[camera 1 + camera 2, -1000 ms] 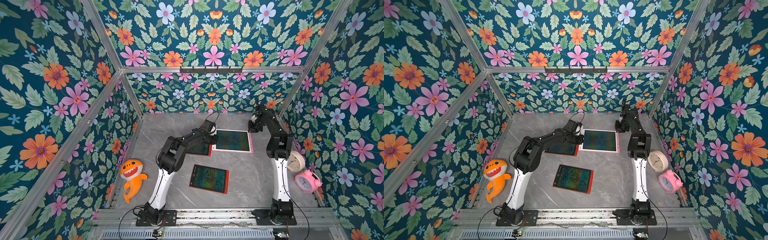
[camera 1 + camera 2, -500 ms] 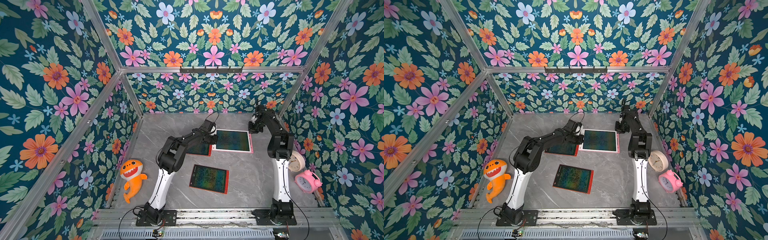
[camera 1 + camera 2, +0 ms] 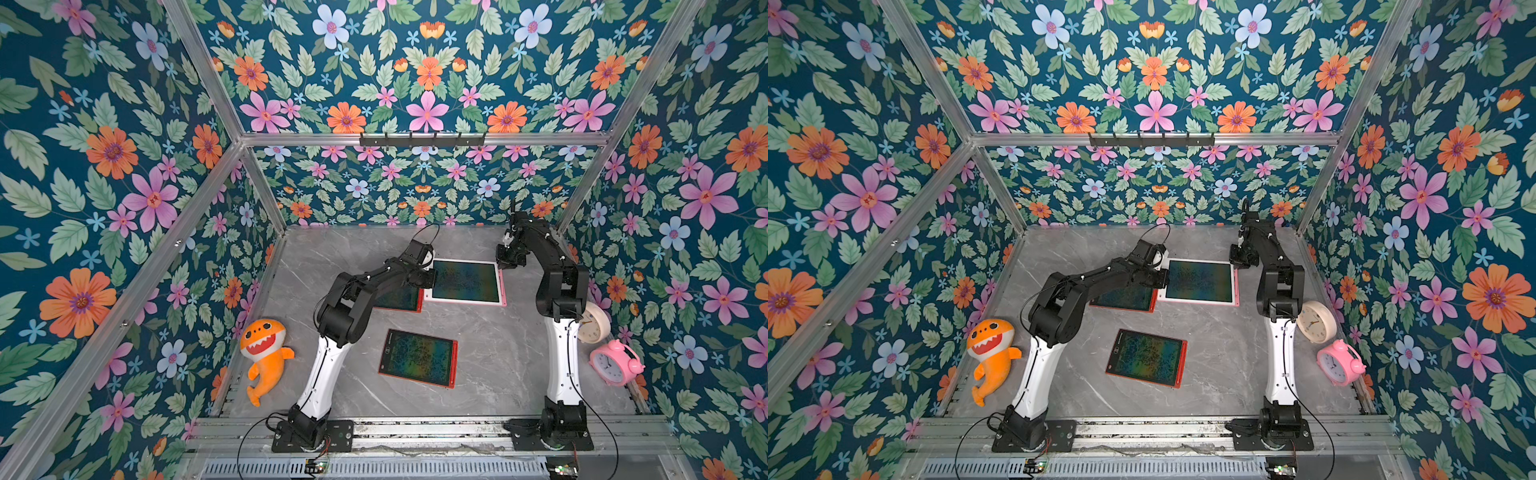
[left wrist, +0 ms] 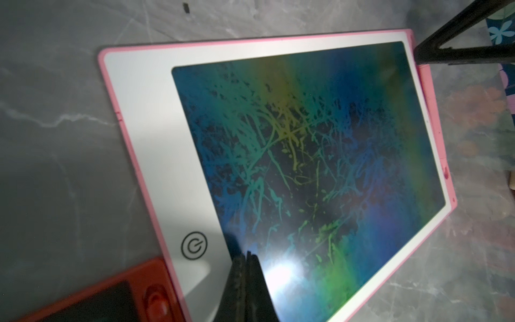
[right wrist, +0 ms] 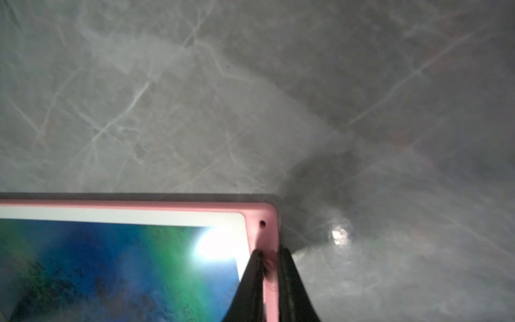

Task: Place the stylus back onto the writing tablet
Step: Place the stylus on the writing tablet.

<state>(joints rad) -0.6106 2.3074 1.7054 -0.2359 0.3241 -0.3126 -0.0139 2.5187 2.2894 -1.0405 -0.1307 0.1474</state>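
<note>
The pink-framed writing tablet (image 3: 465,282) (image 3: 1200,280) lies flat at the back of the table, its screen covered in rainbow scribbles (image 4: 306,153). The pink stylus (image 5: 271,281) lies along the tablet's right edge (image 4: 434,125). My right gripper (image 5: 271,264) (image 3: 505,264) is at the tablet's far right corner, shut on the stylus end. My left gripper (image 4: 248,255) (image 3: 430,278) is shut and empty, with its tip on the tablet's left part, next to the power button (image 4: 194,245).
A red tablet (image 3: 401,299) lies partly under my left arm, touching the pink one. Another red tablet (image 3: 417,357) lies nearer the front. An orange shark plush (image 3: 266,353) is at the left wall. A cream clock (image 3: 594,326) and a pink alarm clock (image 3: 615,363) stand at the right.
The right arm has shifted very slightly by the tablet's far right corner. The left arm and the tablets have stayed in place.
</note>
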